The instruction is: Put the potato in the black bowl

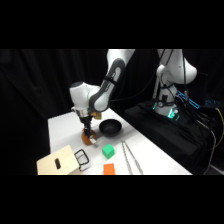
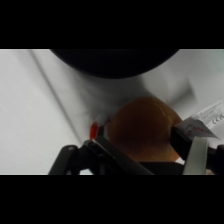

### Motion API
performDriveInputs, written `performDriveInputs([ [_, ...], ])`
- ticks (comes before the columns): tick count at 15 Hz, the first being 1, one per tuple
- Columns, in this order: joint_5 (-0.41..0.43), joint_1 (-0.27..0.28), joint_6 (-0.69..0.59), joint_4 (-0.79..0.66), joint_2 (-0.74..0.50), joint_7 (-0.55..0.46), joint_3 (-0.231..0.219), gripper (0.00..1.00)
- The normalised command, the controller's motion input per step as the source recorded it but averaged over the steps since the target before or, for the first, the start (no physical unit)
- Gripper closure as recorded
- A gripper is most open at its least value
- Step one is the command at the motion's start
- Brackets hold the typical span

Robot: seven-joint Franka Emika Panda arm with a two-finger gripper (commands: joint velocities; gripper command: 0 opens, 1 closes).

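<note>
The potato [image 1: 90, 142], a reddish-brown lump, sits low over the white table [image 1: 65, 125] just left of the black bowl [image 1: 110, 128]. My gripper [image 1: 89, 137] comes down on it from above. In the wrist view the potato [image 2: 142, 127] fills the gap between the two fingers [image 2: 192, 134], which press against its sides, so my gripper [image 2: 145, 137] is shut on it. The black bowl [image 2: 115, 62] shows as a dark curve across the top of that view, a short way beyond the potato. I cannot tell whether the potato touches the table.
A green cube [image 1: 108, 151] and an orange block [image 1: 109, 169] lie in front of the bowl. Metal tongs [image 1: 131, 157] lie to their right. A wooden board [image 1: 57, 162] with a black wire clip [image 1: 82, 158] sits at the table's front left corner.
</note>
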Motion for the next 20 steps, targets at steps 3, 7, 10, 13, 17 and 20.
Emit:
performDriveInputs([
  [3, 0.126, -0.022, 0.12, 0.22, 0.23, 0.02, 0.020, 0.26],
  [7, 0.091, -0.007, 0.09, 0.17, 0.15, 0.02, 0.005, 0.49],
  [10, 0.062, -0.003, 0.05, 0.15, 0.09, 0.01, -0.020, 0.72],
  [13, 0.033, -0.005, -0.02, 0.12, 0.00, 0.00, -0.036, 0.94],
  [17, -0.025, 0.023, -0.17, -0.03, -0.24, -0.05, -0.027, 0.95],
  [20, -0.120, 0.064, -0.26, -0.34, -0.62, -0.14, -0.035, 0.95],
])
